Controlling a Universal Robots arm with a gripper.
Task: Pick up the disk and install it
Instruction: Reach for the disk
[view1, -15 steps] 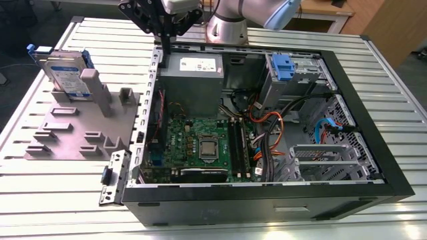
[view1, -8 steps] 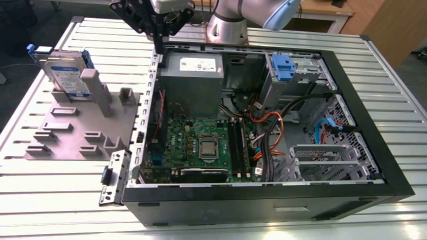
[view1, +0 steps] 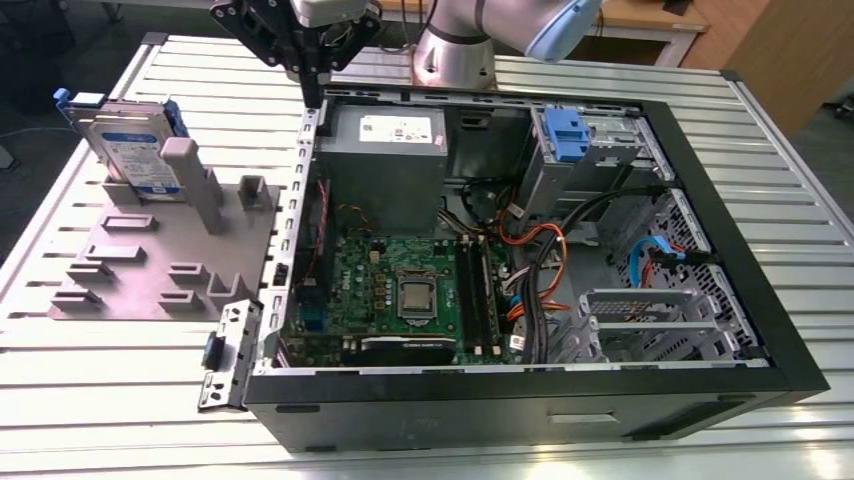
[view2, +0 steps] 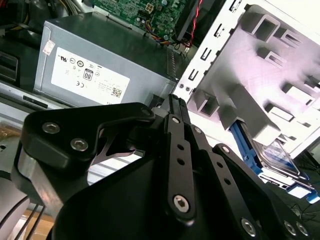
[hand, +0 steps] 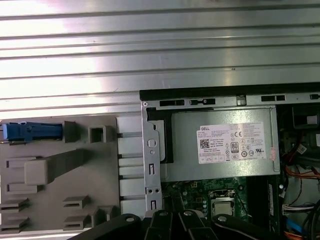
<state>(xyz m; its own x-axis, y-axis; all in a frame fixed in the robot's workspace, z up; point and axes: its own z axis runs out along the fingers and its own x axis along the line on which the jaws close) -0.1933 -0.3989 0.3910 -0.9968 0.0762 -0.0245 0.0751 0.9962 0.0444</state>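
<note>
The disk (view1: 130, 150) stands on edge in a slot at the far end of a grey holder block (view1: 134, 275), on the exterior view's left. It is silver with a white-and-blue label and blue rails. In the first wrist view I see its blue top edge (hand: 32, 131), and in the second wrist view it shows beside the block (view2: 274, 151). My gripper (view1: 311, 92) hangs shut and empty above the far left corner of the open computer case (view1: 534, 385), to the right of the disk and apart from it. Its black fingers (view2: 176, 107) meet over the case edge.
Inside the case, a grey power supply box (view1: 387, 150) with a white sticker lies just under the gripper. A drive cage with a blue latch (view1: 567, 135) sits at the far right, another metal cage (view1: 654, 320) at the near right. Cables (view1: 534, 250) run beside the motherboard (view1: 400, 290).
</note>
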